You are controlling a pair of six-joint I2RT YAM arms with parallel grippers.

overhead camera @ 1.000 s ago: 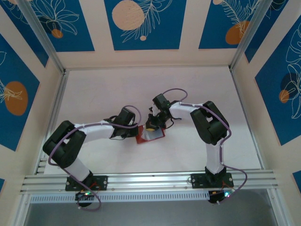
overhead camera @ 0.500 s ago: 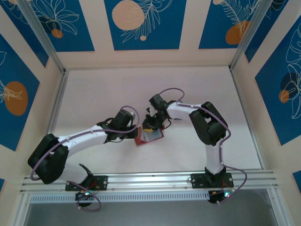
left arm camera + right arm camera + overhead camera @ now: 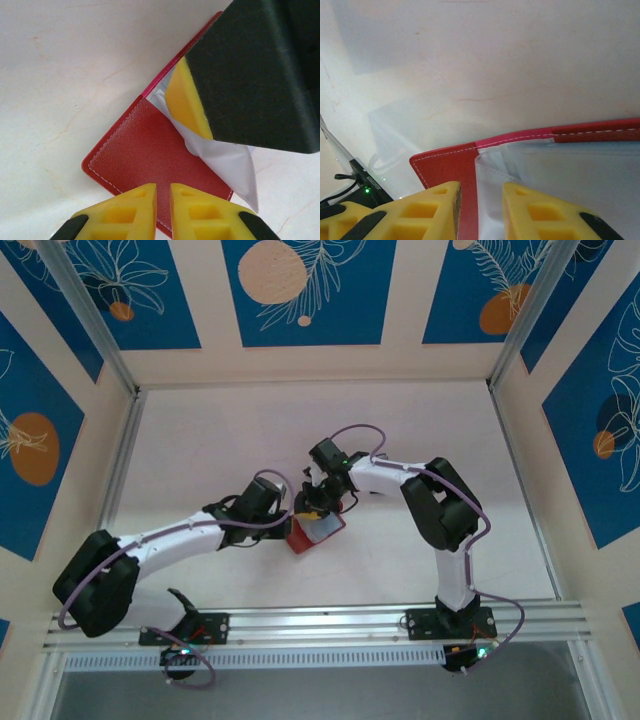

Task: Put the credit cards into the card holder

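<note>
The card holder (image 3: pixel 299 539) is a red wallet lying open on the table, with its pale clear sleeves (image 3: pixel 326 527) showing. In the left wrist view its red flap (image 3: pixel 150 155) lies flat and the sleeves (image 3: pixel 227 162) bulge up from it. My left gripper (image 3: pixel 162 202) hovers at the flap's near edge, shut to a narrow slit with nothing in it. My right gripper (image 3: pixel 481 205) is open and straddles the sleeves' edge (image 3: pixel 492 172) beside the red cover (image 3: pixel 442 167). One of its yellow fingers (image 3: pixel 186 102) presses into the sleeves. The credit cards are out of view.
The pale table (image 3: pixel 220 440) runs out to the left and back of the wallet. An aluminium rail (image 3: pixel 320 620) crosses the near edge by the arm bases. Patterned blue walls enclose the table.
My left arm has raised its gripper a little over the wallet. My right gripper has shifted a little left, and the wallet moved slightly left with it.
</note>
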